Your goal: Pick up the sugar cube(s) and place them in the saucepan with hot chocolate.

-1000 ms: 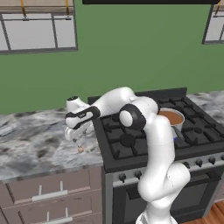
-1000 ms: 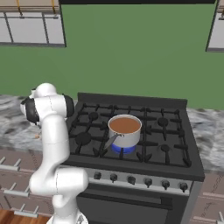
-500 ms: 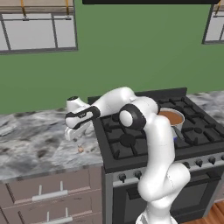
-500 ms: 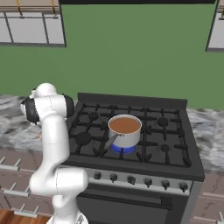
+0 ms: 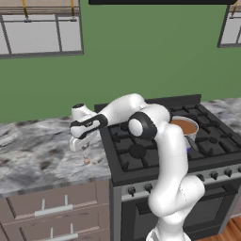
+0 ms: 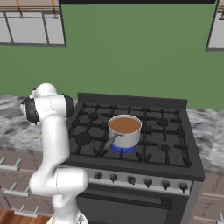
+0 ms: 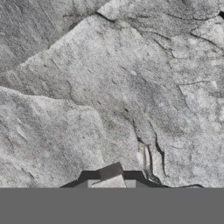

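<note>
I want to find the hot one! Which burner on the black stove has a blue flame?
The front middle burner, directly under the small shiny steel saucepan of reddish-brown hot chocolate; the other burners look unlit.

You are looking straight down on the bench (image 7: 109,78), a grey marbled stone surface with darker veins running across it and lighter patches toward the upper right. Low in the picture, just above the bottom band, a pale tan block (image 7: 111,175) with a darker top edge pokes up in the middle; whether it is the cube or part of the hand, you cannot tell. A thin tan streak (image 7: 145,159) stands just to its right.
</note>
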